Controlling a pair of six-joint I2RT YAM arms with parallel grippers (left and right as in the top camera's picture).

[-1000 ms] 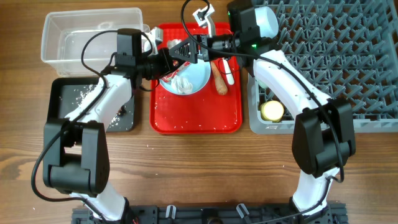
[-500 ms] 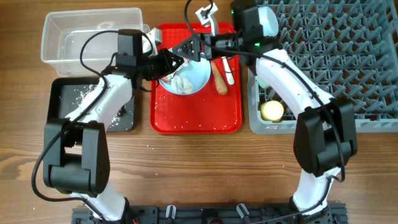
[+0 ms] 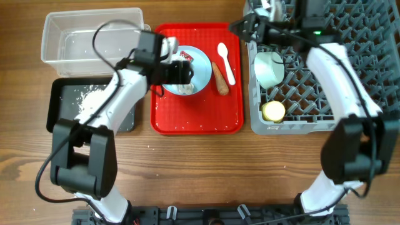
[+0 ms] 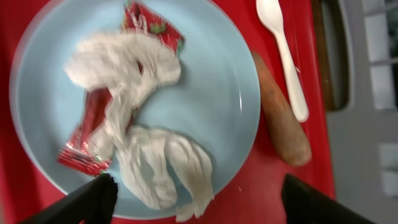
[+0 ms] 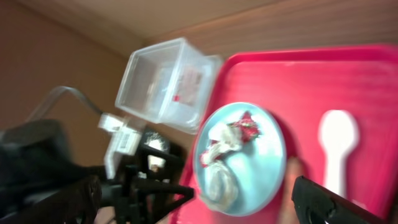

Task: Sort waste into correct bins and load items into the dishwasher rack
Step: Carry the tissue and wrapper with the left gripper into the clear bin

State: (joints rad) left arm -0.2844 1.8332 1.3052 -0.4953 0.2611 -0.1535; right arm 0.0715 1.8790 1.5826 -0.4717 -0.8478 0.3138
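Hovering with the left gripper (image 4: 202,199), fingers spread wide and empty, just above the light-blue plate (image 4: 214,93) on the red tray (image 3: 197,115). Seeing the crumpled white tissue (image 4: 134,134) lying straight ahead between the fingers, partly over the red snack wrapper (image 4: 84,146), long axis pointing away from the claw. Holding the right gripper (image 3: 240,26), also spread, well apart over the dishwasher rack (image 3: 350,62); judging the left arm nearer.

Table (image 3: 206,164): wooden top, mid-brown grain running left to right in plank-like bands, evenly lit, without hard shadows.
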